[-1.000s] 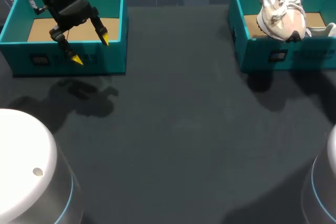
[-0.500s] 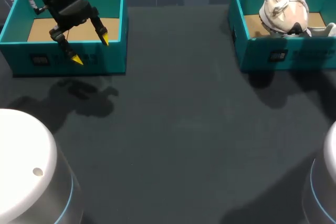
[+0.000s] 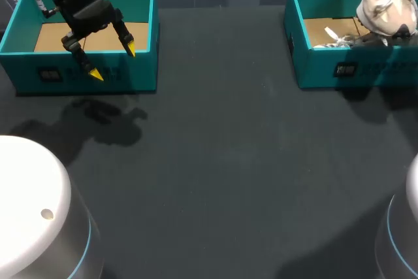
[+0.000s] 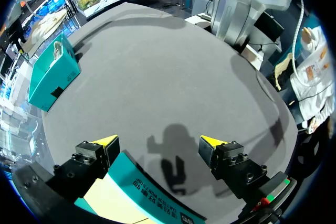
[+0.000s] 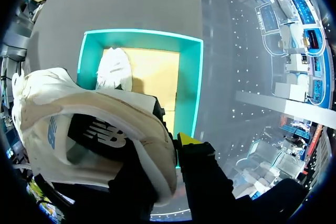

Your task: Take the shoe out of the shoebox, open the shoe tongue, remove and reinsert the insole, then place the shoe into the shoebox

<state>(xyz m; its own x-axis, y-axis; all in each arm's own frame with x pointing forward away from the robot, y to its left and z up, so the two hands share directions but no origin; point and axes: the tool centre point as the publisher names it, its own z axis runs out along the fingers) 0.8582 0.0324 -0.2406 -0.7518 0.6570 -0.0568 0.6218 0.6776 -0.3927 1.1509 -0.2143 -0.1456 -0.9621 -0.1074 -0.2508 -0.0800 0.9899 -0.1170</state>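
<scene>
A cream-white shoe (image 3: 385,6) hangs over the far right part of the right teal shoebox (image 3: 353,68). My right gripper (image 5: 164,148) is shut on the shoe (image 5: 94,129) at its collar, with one yellow fingertip (image 5: 188,139) outside it and the other hidden inside. Under it, a second white shoe (image 5: 115,69) lies in that box (image 5: 189,77), its laces (image 3: 334,37) showing in the head view. My left gripper (image 3: 114,62) hangs open over the front wall of the left teal box (image 3: 39,73), holding nothing.
The left box (image 4: 152,192) shows only a cardboard floor (image 3: 59,36). Dark table surface (image 3: 222,161) lies between the two boxes. In the left wrist view the right shoebox (image 4: 52,74) stands far ahead across the table.
My right arm has carried the shoe to the right and farther back over the box, uncovering the second shoe's laces inside. The left arm has not moved.
</scene>
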